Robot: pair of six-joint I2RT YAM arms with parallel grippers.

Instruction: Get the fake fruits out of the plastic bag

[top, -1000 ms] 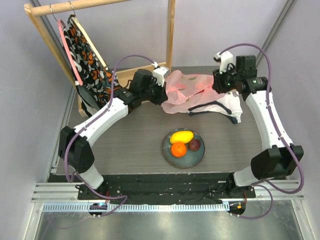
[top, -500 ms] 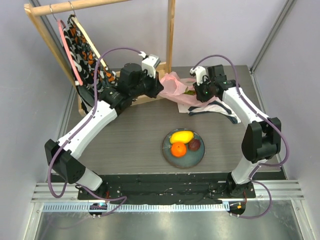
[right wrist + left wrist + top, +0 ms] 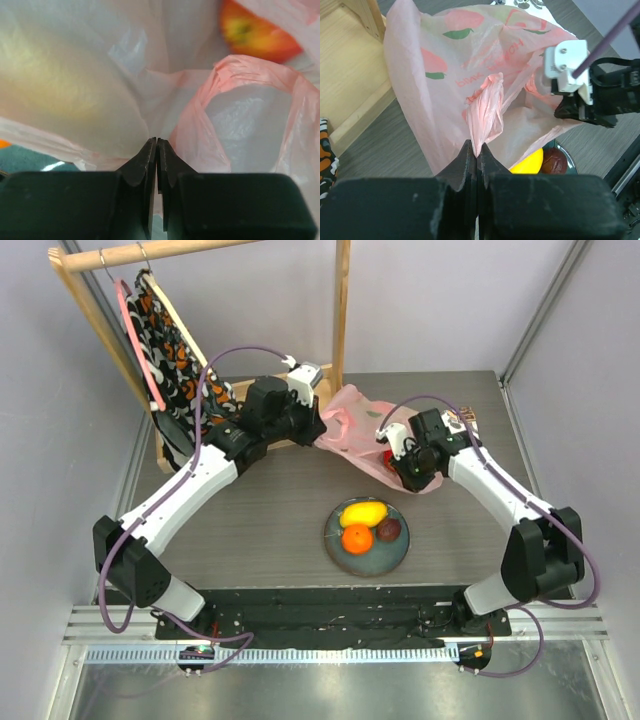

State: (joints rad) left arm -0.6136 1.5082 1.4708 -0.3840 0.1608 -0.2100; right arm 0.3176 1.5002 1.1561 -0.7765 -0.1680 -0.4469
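Since a second ago my right gripper (image 3: 156, 145) swings in from the counter's (image 3: 260, 510) right edge; it and my left gripper (image 3: 476, 150) pinch the plastic bag (image 3: 350, 425) by the near edge and the left end.

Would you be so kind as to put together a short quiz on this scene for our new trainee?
1. How many fruits lie on the plate?
2. True or false: the left tool is shut on the pink bag.
3. The fruit at the top of the right wrist view, inside the bag, is: A red apple, B banana, C strawberry.
Key: 1 three; 2 true; 3 A.
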